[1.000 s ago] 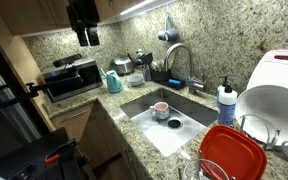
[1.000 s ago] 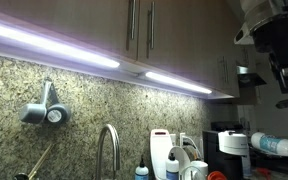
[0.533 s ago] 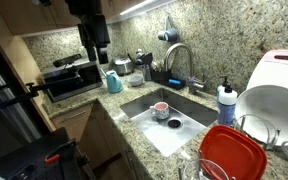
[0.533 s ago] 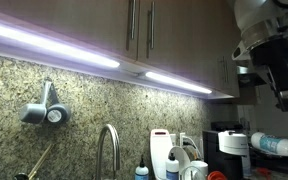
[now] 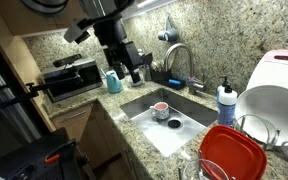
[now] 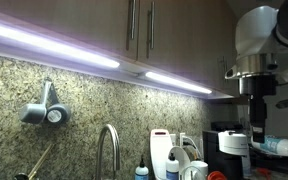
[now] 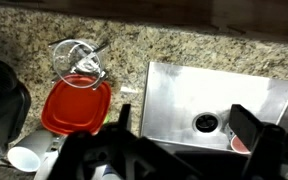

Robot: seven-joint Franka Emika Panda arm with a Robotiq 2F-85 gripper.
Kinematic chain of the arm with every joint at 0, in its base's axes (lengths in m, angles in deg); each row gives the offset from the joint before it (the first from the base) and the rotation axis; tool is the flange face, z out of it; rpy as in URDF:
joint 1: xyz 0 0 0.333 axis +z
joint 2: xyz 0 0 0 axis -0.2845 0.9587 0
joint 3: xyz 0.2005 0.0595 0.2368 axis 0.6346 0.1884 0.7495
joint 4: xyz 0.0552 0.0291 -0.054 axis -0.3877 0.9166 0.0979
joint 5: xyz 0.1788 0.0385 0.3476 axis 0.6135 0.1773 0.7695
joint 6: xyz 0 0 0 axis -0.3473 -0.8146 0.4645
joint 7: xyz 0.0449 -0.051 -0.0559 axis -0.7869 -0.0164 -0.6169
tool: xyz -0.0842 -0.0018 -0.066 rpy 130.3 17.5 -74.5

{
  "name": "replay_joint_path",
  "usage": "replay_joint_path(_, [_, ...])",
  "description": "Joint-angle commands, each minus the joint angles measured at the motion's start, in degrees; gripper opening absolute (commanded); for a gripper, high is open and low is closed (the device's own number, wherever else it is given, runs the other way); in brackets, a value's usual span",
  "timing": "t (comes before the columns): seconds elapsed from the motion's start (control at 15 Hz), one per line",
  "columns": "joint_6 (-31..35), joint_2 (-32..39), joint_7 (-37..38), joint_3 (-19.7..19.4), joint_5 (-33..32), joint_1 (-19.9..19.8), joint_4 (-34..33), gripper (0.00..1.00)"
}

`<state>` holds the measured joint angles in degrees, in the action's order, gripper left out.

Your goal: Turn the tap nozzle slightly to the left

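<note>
- Your end effector [image 5: 136, 72] hangs over the counter [image 5: 112, 100], near the sink [image 5: 179, 135] corner and apart from the tap [image 5: 180, 47]. Nothing is touched yet, so I judge the step in hand to be the approach.
- In the wrist view the fingers [image 7: 252, 125] are spread wide, with the counter edge, the sink [image 7: 184, 90] and a mug below them and nothing held between.
- The tap stands at the sink's back rim, close to the granite wall [image 5: 209, 40], between the arm and the bottle [image 5: 225, 100].
- Its long axis is upright: the stem rises, arches over, and the tip turns down. Both exterior views show the arch [image 6: 108, 127] nearly side-on. It seems to lie roughly along the wall, with the shorter tip end toward the arm, though the tip itself is too small to be sure of.
- The wrist view does not show the tap, so steer by the exterior views until it comes in.
- Come in level with the upper arch; contact high and away from the stem should give the most leverage about the swivel.
- Straddle the tube with spread fingers, or push with one finger's flat. Round chrome will likely slip out of a pinch.
- Sweep sideways in a short, slow arc and stop early, since only a slight turn is asked.
- Keep the wrist off the wall and the bottle.
</note>
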<state>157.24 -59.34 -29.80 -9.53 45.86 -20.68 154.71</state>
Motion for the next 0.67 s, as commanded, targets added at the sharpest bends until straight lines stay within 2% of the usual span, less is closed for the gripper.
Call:
replay_joint_path(0.0, [11.5, 5.11, 5.95, 1.68, -8.12, -3.44, 1.5, 1.0])
replay_joint_path(0.2, [20.68, 8.89, 12.78, 2.5, -16.76, -6.56, 1.62, 1.0])
replay_joint_path(0.4, [28.11, 10.95, 24.78, 3.4, -28.59, -10.57, 0.58, 1.0])
replay_joint_path(0.6, [32.31, 11.18, 35.86, 3.94, -38.62, -13.41, -1.22, 1.0])
